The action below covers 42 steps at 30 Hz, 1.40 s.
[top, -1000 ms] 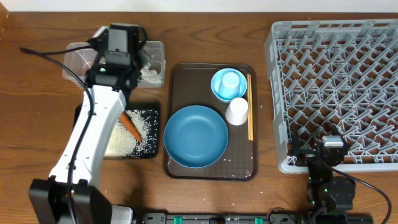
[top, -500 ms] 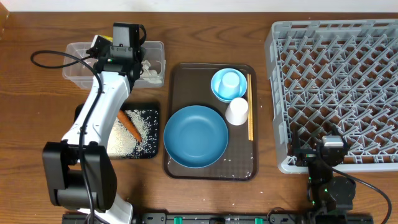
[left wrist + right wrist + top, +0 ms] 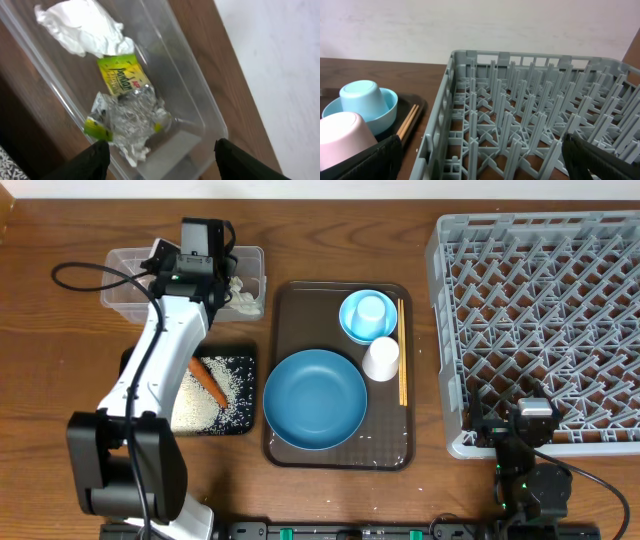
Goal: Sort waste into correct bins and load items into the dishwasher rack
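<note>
My left gripper (image 3: 162,162) is open and empty above the clear tub (image 3: 125,275). In the tub lie a crumpled napkin (image 3: 82,25), a yellow-green wrapper (image 3: 122,75) and a foil wrapper (image 3: 130,112). Rice (image 3: 200,408) and a carrot (image 3: 208,380) lie in the black tray (image 3: 242,428). The dark blue plate (image 3: 315,398), light blue bowl (image 3: 350,328), white cup (image 3: 381,360) and chopsticks (image 3: 402,350) sit on the brown tray. My right gripper (image 3: 480,160) stands open and empty at the near edge of the grey rack (image 3: 540,310).
The brown serving tray (image 3: 290,300) lies between the bins and the rack. A light blue cup (image 3: 372,310) sits upside down in the bowl. The left arm (image 3: 150,380) stretches over the black tray. A pale wall runs behind the tub.
The left arm's elbow has moved forward and its gripper has settled over the tub. The right arm has not moved.
</note>
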{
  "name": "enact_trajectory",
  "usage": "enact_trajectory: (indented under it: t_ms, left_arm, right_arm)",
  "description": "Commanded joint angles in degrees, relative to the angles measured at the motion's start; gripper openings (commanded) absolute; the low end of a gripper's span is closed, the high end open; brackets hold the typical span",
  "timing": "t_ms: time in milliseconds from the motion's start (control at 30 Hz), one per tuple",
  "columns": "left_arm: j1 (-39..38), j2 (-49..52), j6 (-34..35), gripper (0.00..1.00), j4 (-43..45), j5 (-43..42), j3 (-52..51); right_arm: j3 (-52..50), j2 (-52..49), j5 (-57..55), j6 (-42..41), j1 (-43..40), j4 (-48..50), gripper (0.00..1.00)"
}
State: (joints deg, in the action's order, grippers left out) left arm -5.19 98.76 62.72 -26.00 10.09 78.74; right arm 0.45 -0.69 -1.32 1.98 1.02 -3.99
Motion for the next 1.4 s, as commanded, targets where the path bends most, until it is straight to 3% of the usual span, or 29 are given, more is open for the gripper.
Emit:
enact_trajectory:
  t_ms: [0,233,467,533,733,800,1000,1033,1367]
  left_arm:
    - [0.13,-6.1,-6.1,0.74,-0.85,-1.77,0.9]
    - [0.15,-18.53,-6.8,0.8,-12.39,2.71,0.9]
    - [1.16,-26.38,-6.78,0.9,-29.99,27.93,0.9]
    - [3.65,-26.82,-6.75,0.92,-32.74,25.94,0.9]
    - [19.61,-24.72,-8.98,0.93,-34.58,3.72,0.9]
    - [23.67,-23.69,-9.11,0.93,-35.6,-0.09,0.9]
    - [31.17,-21.27,-9.14,0.95,-39.71,-1.07,0.9]
    - [31.63,-21.09,-9.14,0.99,-40.87,-1.01,0.87]
    - [32.17,-20.79,-9.11,1.0,-43.85,-0.63,0.72]
  right_arm:
    - [-0.15,0.09,-0.37,0.44,-0.63,-0.11,0.99]
    - [-0.15,0.09,-0.37,0.44,-0.63,-0.11,0.99]
    - [-0.15,0.09,-0.37,0.44,-0.63,-0.11,0.99]
    - [-0.15,0.09,-0.37,0.44,-0.63,-0.11,0.99]
    - [-0.15,0.09,-0.37,0.44,-0.63,-0.11,0.99]
    - [-0.15,0.09,-0.37,0.44,-0.63,-0.11,0.99]
    - [-0.15,0.09,-0.37,0.44,-0.63,-0.11,0.99]
    - [-0.15,0.09,-0.37,0.44,-0.63,-0.11,0.99]
    - [-0.15,0.09,-0.37,0.44,-0.63,-0.11,0.99]
